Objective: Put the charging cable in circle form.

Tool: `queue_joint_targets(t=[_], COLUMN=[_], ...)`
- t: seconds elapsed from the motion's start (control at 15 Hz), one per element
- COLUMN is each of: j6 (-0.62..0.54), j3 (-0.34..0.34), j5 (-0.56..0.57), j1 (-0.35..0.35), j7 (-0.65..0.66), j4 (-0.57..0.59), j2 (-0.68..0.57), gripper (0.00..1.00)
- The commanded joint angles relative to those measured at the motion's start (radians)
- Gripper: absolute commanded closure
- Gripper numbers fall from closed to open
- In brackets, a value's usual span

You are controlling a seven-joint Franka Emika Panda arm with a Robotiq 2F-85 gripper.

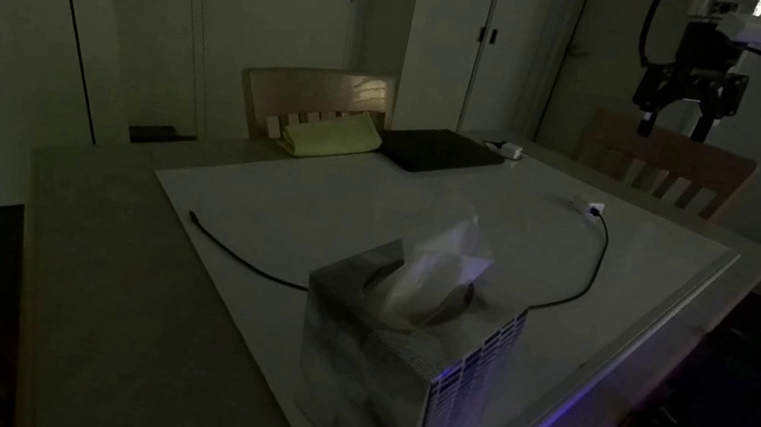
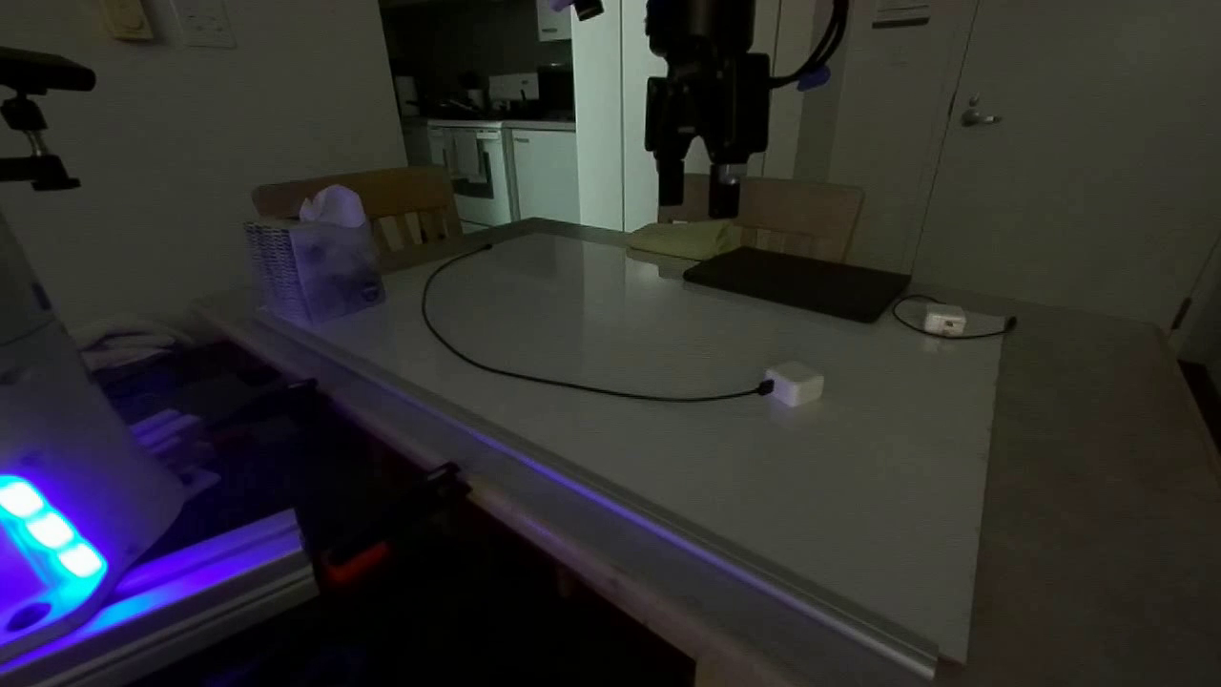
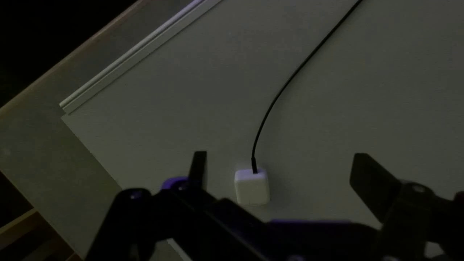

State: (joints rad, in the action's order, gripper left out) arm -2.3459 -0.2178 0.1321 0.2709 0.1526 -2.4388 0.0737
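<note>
My hand [image 1: 673, 129] hangs high over the tabletop [image 1: 102, 260], its fingers [image 3: 375, 186] spread wide, and in the wrist view I'm looking down between them. What's there? A white plug [image 3: 252, 186], resting on the white board [image 3: 188, 119] below, and out of it runs a charging cable [image 2: 572, 385]! It lies on the board in one long open bend, its far end [image 2: 486, 248] well apart from the plug, and both exterior views show me the hand well above it. In an exterior view the tissue box [image 1: 360, 380] stands in front and covers the cable's middle, a white tissue [image 1: 437, 269] poking up from the top. A metal rail [image 3: 137, 55] edges one side of the board. Farther out: a flat black pad [image 2: 796, 281], a folded green cloth [image 1: 335, 136] just beside it, and a white block [image 2: 944, 321] near the pad's corner. Wooden chairs [image 1: 320, 89] stand behind the tabletop, a door [image 1: 269, 48] beyond, everything in dim light.
</note>
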Motion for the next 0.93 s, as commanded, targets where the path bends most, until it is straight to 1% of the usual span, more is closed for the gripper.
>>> queue_joint_targets(t=[0.0, 0.4, 0.47, 0.6, 0.8, 0.87], j6=[0.011, 0.056, 0.014, 0.024, 0.032, 0.015], j3=[-0.021, -0.023, -0.024, -0.024, -0.024, -0.024], j5=[-0.08, -0.191, -0.153, -0.165, -0.166, -0.161], j1=[-0.006, 0.002, -0.007, -0.006, -0.006, -0.007], j7=[-0.079, -0.142, -0.102, -0.107, -0.107, -0.11], j4=[0.086, 0.17, 0.119, 0.138, 0.15, 0.145], j2=[-0.102, -0.221, -0.169, -0.2, -0.211, -0.21], gripper=[0.0, 0.0, 0.0, 0.0, 0.0, 0.0])
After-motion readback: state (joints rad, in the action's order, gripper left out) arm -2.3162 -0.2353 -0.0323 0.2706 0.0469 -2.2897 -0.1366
